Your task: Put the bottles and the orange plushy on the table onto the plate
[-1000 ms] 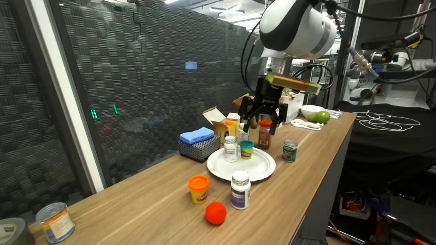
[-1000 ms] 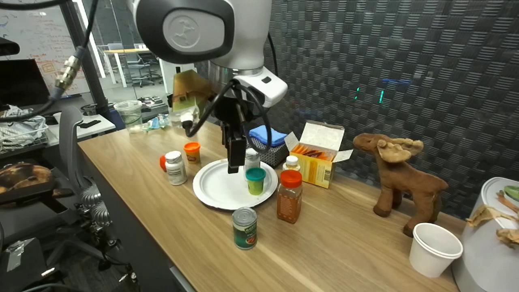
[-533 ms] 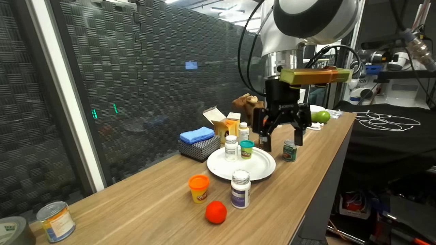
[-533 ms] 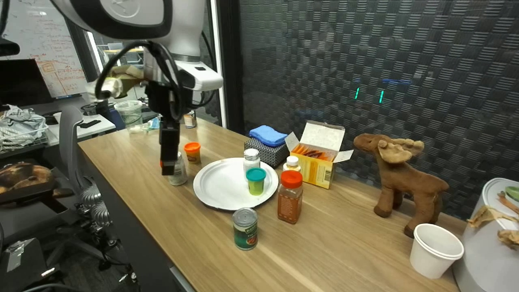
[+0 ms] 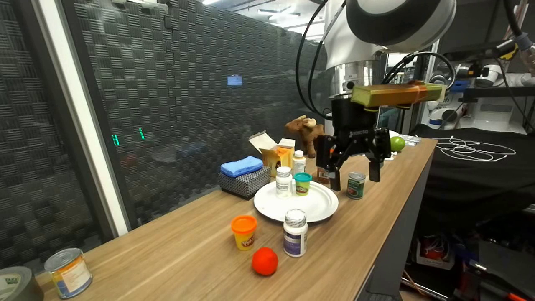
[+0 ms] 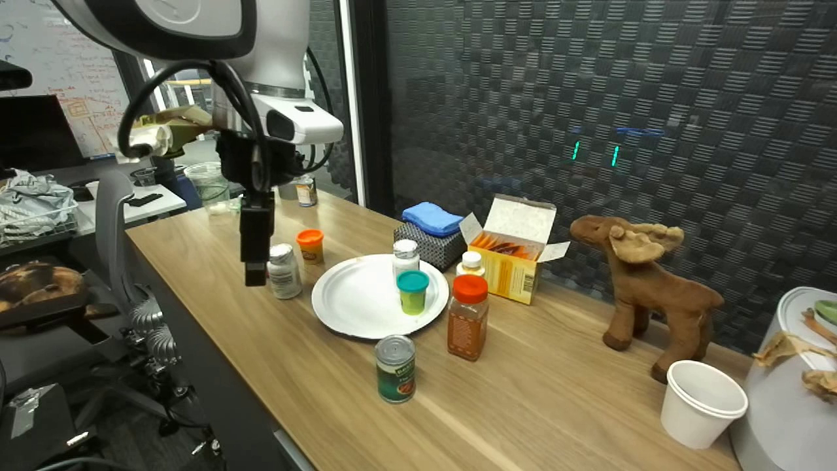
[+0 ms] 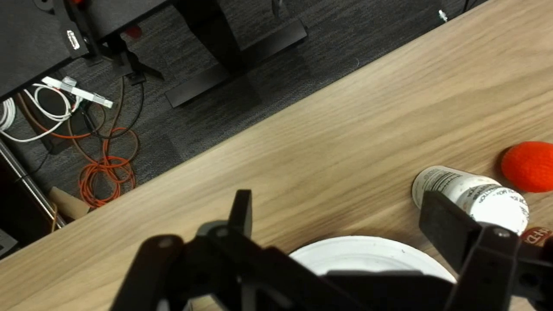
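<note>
Gripper (image 7: 335, 203) empty, fingers spread wide. Below and beside them, the plate (image 5: 317, 205) already bears one white bottle (image 5: 284, 184). Still to place, I judge: beyond one fingertip, the purple-labelled bottle (image 5: 295, 236), then the orange plushy (image 5: 265, 261); well apart from the fingers, the red-capped bottle (image 6: 467, 324).

Arm (image 5: 349, 45) high, wrist (image 5: 354, 76) vertical; 2 fingers (image 5: 375, 172) spread, pointing down.

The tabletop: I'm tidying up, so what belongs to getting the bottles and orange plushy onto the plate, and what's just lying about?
Part of the job: plate; white bottle on it; purple-labelled bottle; white-capped bottle; red-lidded bottle; orange-red ball, probably the plushy.

Lying about: orange-lidded tub; teal-lidded tub, though on the plate; green can; blue cloth; yellow box; toy moose.
</note>
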Robot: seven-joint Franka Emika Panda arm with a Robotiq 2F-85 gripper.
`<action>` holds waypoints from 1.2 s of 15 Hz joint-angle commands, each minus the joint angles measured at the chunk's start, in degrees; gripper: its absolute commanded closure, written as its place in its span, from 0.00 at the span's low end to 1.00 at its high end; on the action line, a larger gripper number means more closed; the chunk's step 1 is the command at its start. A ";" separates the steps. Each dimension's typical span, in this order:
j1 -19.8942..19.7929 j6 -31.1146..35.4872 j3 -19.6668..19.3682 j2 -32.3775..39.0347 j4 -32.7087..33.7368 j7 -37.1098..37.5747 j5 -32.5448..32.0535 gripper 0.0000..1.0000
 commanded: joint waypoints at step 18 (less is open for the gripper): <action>-9.51 20.41 -6.74 5.02 -0.62 2.71 -13.17 0.00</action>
